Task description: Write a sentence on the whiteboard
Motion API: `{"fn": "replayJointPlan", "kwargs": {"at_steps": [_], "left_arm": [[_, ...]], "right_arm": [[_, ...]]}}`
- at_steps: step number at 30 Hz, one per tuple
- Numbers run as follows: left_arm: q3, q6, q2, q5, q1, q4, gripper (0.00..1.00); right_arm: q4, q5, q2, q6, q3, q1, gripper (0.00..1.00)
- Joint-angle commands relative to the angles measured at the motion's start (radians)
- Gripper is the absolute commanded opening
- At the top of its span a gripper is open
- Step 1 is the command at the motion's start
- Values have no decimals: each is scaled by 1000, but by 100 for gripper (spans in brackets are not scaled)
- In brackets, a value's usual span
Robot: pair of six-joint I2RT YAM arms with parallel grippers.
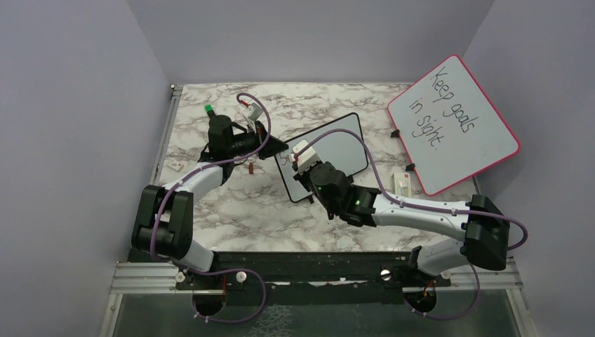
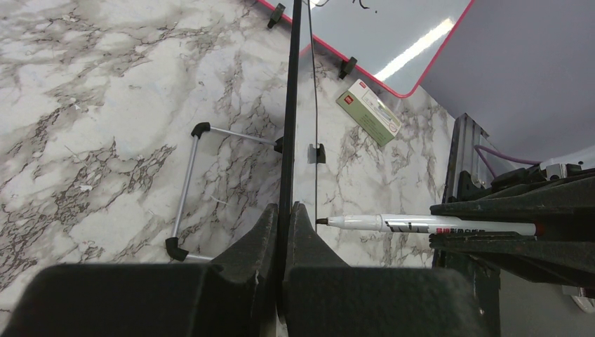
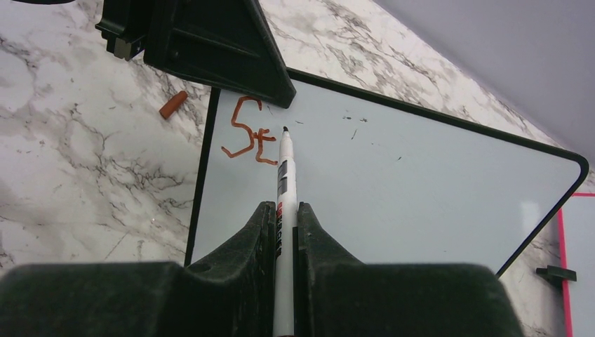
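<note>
The small black-framed whiteboard (image 1: 337, 144) stands tilted mid-table; the right wrist view shows its face (image 3: 393, 182) and the left wrist view shows it edge-on (image 2: 288, 105). My left gripper (image 1: 270, 147) (image 2: 285, 210) is shut on the board's left edge. My right gripper (image 1: 303, 158) (image 3: 282, 207) is shut on a white marker (image 3: 284, 168), whose tip is at the board just right of the writing; the marker also shows in the left wrist view (image 2: 421, 225). The sentence (image 3: 249, 133) is only reddish-brown "St" at the board's upper left corner.
A larger pink-framed board (image 1: 456, 126) with black "Keep goals in sight" leans at the back right. A small green-and-white box (image 1: 403, 184) (image 2: 368, 112) lies beside it. The reddish marker cap (image 1: 250, 168) (image 3: 172, 104) lies left of the whiteboard. A metal stand leg (image 2: 186, 189) sticks out behind the board.
</note>
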Motion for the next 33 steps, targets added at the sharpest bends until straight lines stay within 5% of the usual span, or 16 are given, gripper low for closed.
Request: {"fn": "replayJointPlan", "kwargs": {"at_steps": [1, 33], "left_arm": [[-14, 45, 33, -47, -9, -98, 0], [-10, 47, 35, -46, -10, -99, 0]], "right_arm": [[19, -22, 7, -1, 6, -3, 1], [16, 19, 44, 7, 20, -13, 1]]}}
